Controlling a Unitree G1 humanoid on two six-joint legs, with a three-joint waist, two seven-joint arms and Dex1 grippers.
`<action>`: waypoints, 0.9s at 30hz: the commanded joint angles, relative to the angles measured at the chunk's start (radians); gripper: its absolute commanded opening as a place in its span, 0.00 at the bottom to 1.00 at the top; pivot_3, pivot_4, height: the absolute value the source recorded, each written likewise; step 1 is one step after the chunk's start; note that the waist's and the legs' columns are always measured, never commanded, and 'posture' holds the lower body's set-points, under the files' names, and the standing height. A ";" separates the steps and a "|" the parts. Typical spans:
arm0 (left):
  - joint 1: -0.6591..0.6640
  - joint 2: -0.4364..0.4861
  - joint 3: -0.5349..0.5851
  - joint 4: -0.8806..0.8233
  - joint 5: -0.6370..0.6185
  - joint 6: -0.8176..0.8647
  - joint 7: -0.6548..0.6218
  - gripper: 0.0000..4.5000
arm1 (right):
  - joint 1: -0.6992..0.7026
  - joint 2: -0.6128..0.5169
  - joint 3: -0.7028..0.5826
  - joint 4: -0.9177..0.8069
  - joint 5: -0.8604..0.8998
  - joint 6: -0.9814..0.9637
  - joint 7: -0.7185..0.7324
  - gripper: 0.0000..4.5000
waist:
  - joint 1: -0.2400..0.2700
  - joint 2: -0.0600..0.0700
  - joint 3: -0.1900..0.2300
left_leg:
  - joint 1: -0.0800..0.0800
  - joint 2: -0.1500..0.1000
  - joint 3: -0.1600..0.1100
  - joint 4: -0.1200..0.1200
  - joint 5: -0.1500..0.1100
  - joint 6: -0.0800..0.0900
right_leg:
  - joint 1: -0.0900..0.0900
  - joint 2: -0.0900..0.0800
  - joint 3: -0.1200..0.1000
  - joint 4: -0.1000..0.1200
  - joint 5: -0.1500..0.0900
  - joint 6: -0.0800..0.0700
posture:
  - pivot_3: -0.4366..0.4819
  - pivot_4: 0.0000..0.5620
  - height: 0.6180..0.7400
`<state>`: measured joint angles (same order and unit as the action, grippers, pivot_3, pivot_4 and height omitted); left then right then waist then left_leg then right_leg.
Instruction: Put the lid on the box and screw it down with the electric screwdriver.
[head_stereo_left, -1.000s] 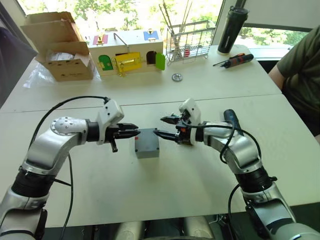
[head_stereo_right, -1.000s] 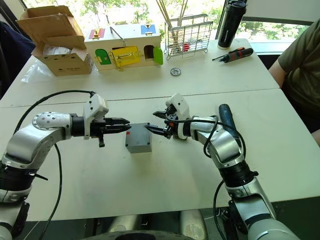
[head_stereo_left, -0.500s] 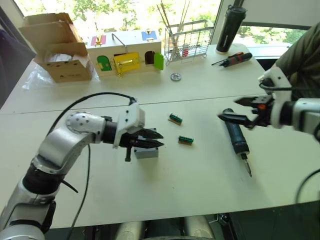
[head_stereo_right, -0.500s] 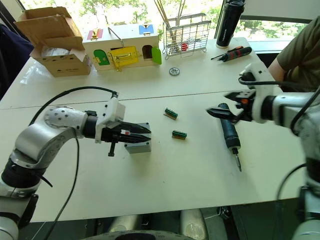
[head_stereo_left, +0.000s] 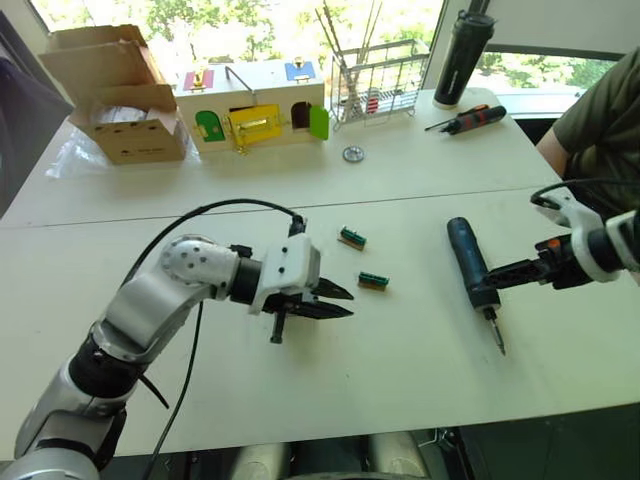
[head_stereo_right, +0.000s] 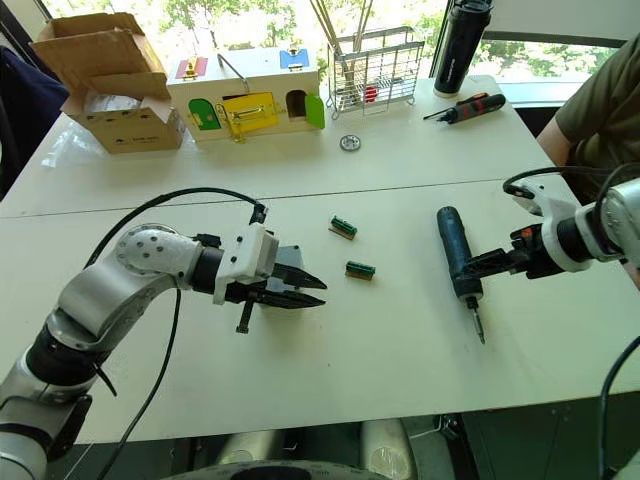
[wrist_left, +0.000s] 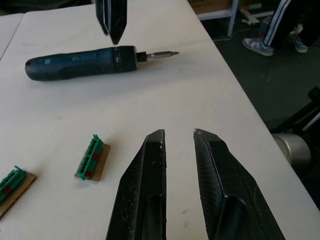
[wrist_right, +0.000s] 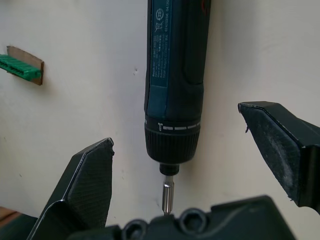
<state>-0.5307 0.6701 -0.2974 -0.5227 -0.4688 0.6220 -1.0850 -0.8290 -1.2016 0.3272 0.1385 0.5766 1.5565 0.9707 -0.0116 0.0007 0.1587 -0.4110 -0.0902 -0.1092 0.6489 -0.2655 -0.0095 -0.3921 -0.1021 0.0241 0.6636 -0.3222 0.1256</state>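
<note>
Because the screws need the driver, the right gripper (wrist_right: 176, 127) is spread wide with one finger on each side of the screwdriver (head_stereo_left: 470, 262), level with its collar. It touches neither side, which I judge to be the set-up for closing on it. The tool lies flat on the table (head_stereo_left: 420, 360) with its bit toward 6 o'clock, at about 3 o'clock from the box and well apart from it.

The left gripper (head_stereo_left: 348, 304) hovers over the box (head_stereo_right: 292, 258), its fingers a narrow gap apart with nothing between them and pointing toward 3 o'clock. It is probably there to steady the box. The arm hides most of the box, so I cannot tell whether the lid is seated. Two green connectors (head_stereo_left: 351, 237) (head_stereo_left: 372, 280) lie between box and tool, clear of the reach.
</note>
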 joint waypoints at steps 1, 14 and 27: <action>0.008 -0.004 0.018 -0.042 -0.019 0.016 0.024 0.20 | -0.053 0.034 0.057 0.071 -0.042 -0.020 0.013 1.00 | 0.003 0.000 0.000 | 0.000 0.000 0.000 0.000 0.000 -0.001 | 0.000 0.000 0.000 0.000 0.000 0.000 | 0.48 0.27 1.00; 0.036 -0.008 0.011 -0.071 0.000 0.043 0.091 0.20 | -0.069 0.114 0.442 0.089 -0.280 -0.258 0.186 0.95 | 0.001 -0.016 -0.009 | 0.002 0.000 -0.002 0.001 0.002 -0.004 | 0.003 0.001 -0.001 0.000 0.000 0.000 | 0.48 0.27 1.00; 0.093 -0.006 0.013 -0.111 0.008 0.063 0.166 0.20 | -0.026 0.152 0.513 0.178 -0.480 -0.352 0.301 0.40 | 0.008 -0.032 -0.019 | 0.003 0.000 -0.006 0.001 0.002 -0.004 | 0.005 0.000 -0.003 -0.002 0.000 0.000 | 0.48 0.27 1.00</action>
<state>-0.4368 0.6647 -0.2962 -0.6068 -0.4621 0.6902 -0.9267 -0.9201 -1.0678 0.7755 0.2885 0.1084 1.2158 1.2516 -0.0033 -0.0310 0.1399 -0.4078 -0.0903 -0.1154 0.6499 -0.2638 -0.0140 -0.3876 -0.1016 0.0211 0.6605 -0.3222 0.1256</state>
